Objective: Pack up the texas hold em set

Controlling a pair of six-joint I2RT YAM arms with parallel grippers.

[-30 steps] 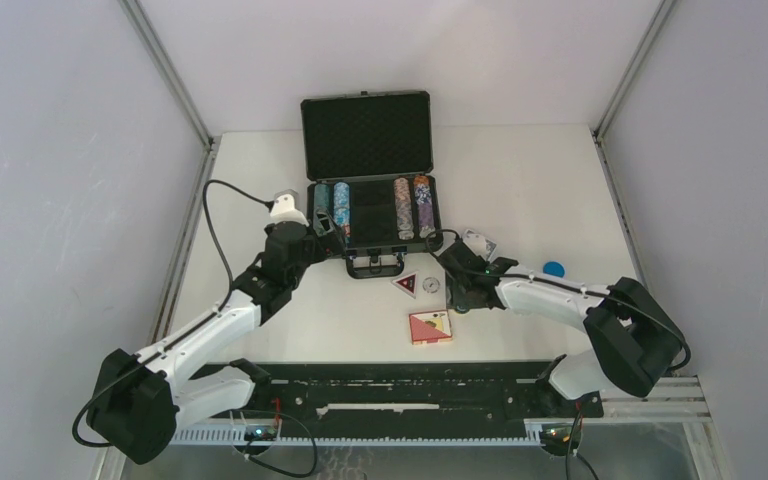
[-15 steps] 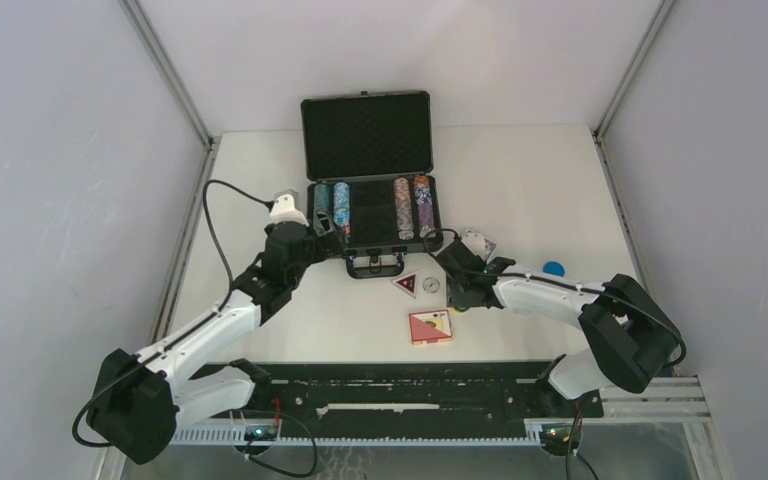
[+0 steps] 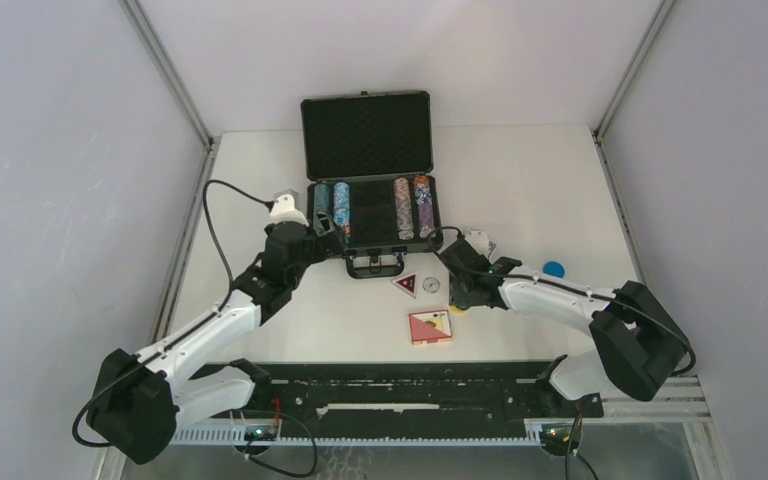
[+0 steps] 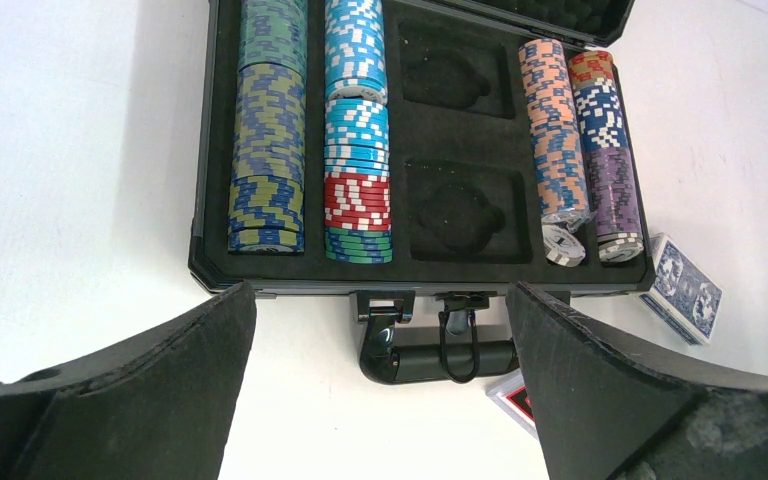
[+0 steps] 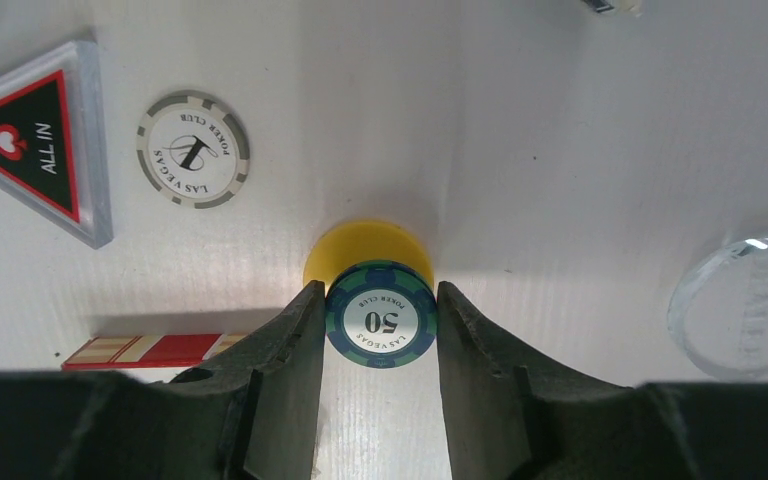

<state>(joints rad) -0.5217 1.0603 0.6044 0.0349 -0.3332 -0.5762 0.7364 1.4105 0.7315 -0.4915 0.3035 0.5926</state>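
I have my right pincer [image 5: 378,292] pinching a blue-green round poker chip [image 5: 380,320] marked 50, one pad against each edge; a yellow round disc [image 5: 365,245] shows just ahead of the fingertips, partly hidden by the chip, and a black triangular all-in button [image 5: 35,140] lies further ahead to one side. My left pincer [image 4: 377,295] hangs spread wide, the open black foam-lined hard briefcase [image 4: 200,235] with its rows of multicoloured chips [image 4: 358,150] straight ahead of it
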